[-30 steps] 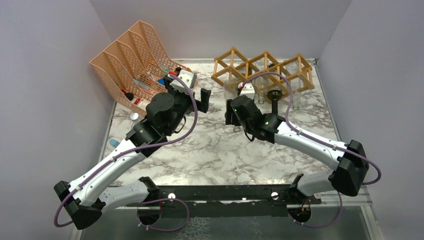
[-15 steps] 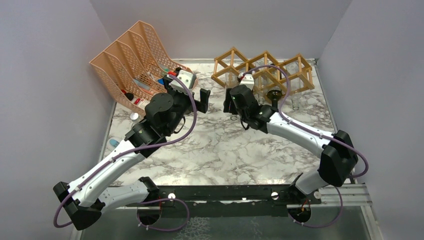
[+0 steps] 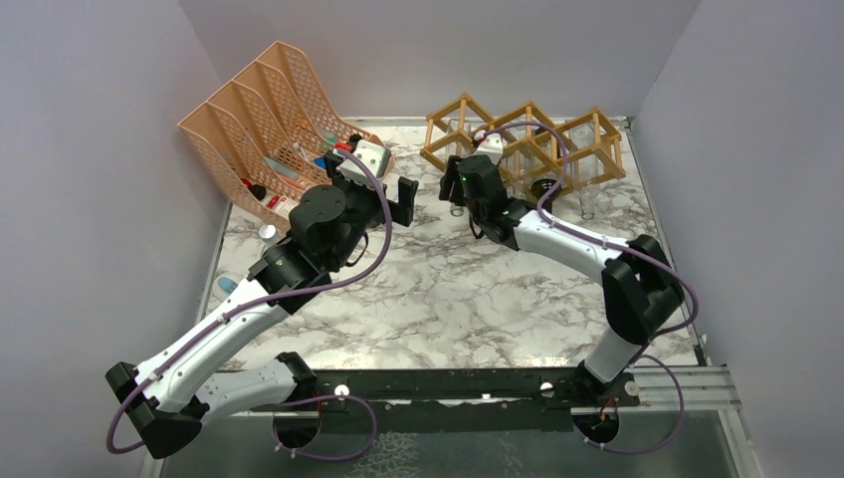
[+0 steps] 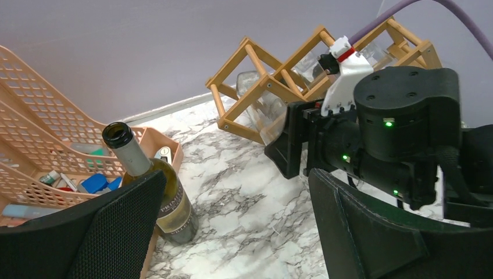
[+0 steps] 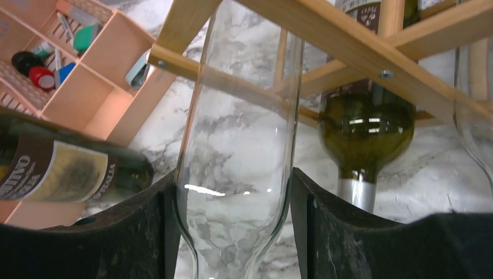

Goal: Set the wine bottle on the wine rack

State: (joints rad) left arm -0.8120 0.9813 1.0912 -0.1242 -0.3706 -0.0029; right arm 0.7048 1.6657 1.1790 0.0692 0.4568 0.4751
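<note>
The wine rack [image 3: 527, 139] is a light-brown wooden lattice at the back of the table. It also shows in the left wrist view [image 4: 250, 58] and the right wrist view [image 5: 349, 35]. My right gripper [image 5: 232, 232] is shut on the shoulder of a clear glass wine bottle [image 5: 238, 133]. The bottle's body sits inside the rack's left cell [image 3: 460, 134]. My left gripper [image 4: 235, 192] is open and empty. It hangs above the marble beside a labelled green wine bottle [image 4: 145, 180] that stands upright beside the peach organizer.
A peach mesh file organizer [image 3: 259, 110] with small items stands at the back left. A dark green bottle [image 5: 363, 125] lies in the rack's middle cell, neck toward me. Another clear bottle [image 5: 474, 116] shows at the right edge.
My right arm has reached back and left toward the rack, carrying the clear bottle into the left cell. My left arm has not moved.
</note>
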